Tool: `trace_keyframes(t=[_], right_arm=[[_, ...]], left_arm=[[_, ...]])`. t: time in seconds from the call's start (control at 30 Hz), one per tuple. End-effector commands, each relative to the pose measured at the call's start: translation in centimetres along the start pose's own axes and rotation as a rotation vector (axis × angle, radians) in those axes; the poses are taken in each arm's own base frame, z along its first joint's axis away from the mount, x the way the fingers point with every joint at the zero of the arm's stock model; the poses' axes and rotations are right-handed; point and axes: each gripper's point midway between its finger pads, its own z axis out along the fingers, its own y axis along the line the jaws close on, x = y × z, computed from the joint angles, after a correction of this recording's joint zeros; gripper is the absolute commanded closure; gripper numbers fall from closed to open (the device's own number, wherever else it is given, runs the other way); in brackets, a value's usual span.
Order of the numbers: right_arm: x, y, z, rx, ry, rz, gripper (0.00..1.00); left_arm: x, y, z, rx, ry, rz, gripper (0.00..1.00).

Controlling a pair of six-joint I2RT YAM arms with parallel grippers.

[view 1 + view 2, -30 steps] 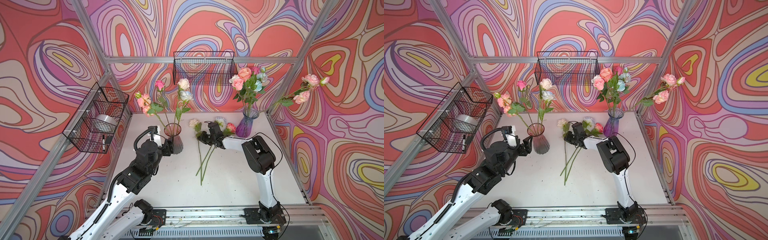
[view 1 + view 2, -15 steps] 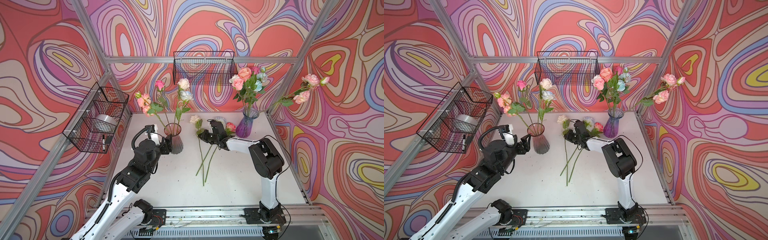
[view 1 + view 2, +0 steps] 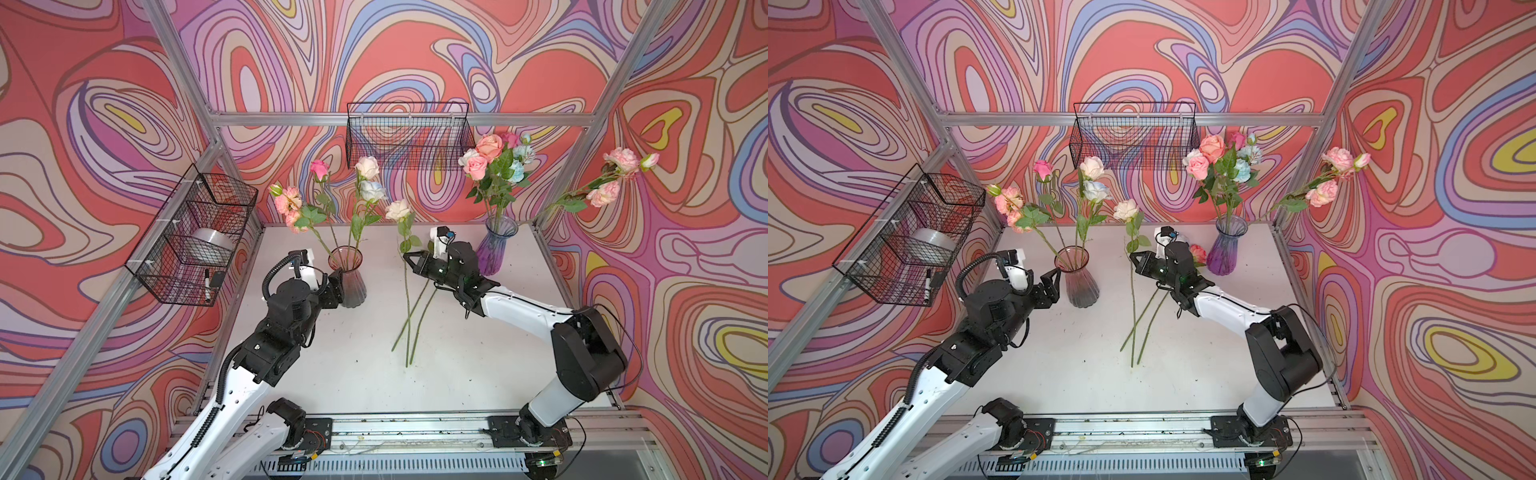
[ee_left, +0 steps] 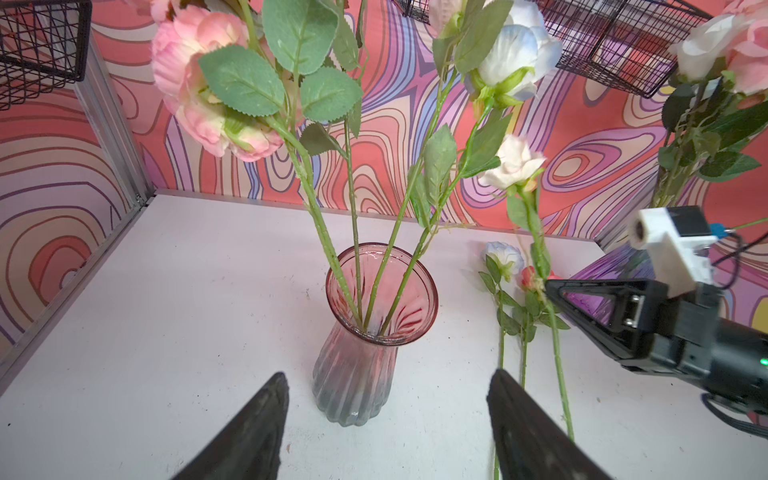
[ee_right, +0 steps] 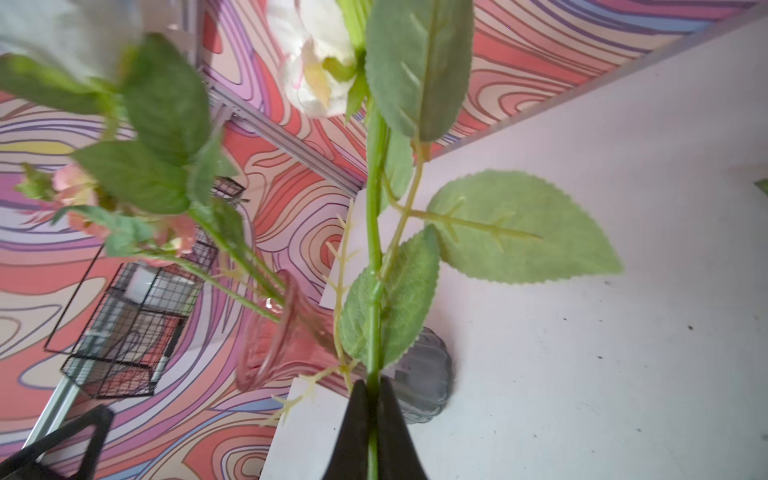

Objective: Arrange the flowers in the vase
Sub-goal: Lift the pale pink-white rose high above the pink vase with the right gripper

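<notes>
My right gripper is shut on the green stem of a cream-white rose, which it holds roughly upright between the two vases. A pink glass vase holds several flowers. My left gripper stands open just beside this vase, with nothing between its fingers. Two more flowers lie on the white table; their blue and coral blooms rest near the right arm. A purple vase at the back right holds several roses.
A wire basket on the left wall holds a tape roll and a marker. Another wire basket hangs on the back wall. A pink flower spray leans out from the purple vase towards the right frame post. Aluminium posts border the table.
My right gripper has lifted the cream-white rose off the table and swung it upright. The left gripper has stayed open beside the pink vase.
</notes>
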Motion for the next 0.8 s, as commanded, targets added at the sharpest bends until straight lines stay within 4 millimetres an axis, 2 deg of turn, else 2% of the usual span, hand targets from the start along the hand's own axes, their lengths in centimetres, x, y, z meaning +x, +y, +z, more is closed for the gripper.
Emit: trace_keyframes(t=[0.0,0.23,0.43,0.53,0.77], right_arm=[[-1.2,3.5,-1.7,-0.055,-0.079,-0.129,1.0],[-2.8,8.5,-5.2,-0.107,-0.18,-0.255,1.0],[-3.9,12.5,-6.9,-0.166,-0.25,-0.334,1.0],[-5.1,14.7,-7.0,-0.209,-0.283,-0.357,1.0],[-8.3,21.4,-5.6,-0.331,-0.364,-0.439,1.0]], left_arm=[[-0.9,0.6,-0.3,-0.02,-0.045,-0.02,0.24],[-1.4,1.1,-0.8,-0.039,-0.081,-0.024,0.24],[-1.6,1.4,-1.2,-0.048,-0.101,-0.027,0.24],[-1.7,1.5,-1.3,-0.05,-0.108,-0.029,0.24],[-2.3,2.8,-2.1,-0.112,-0.159,-0.045,0.24]])
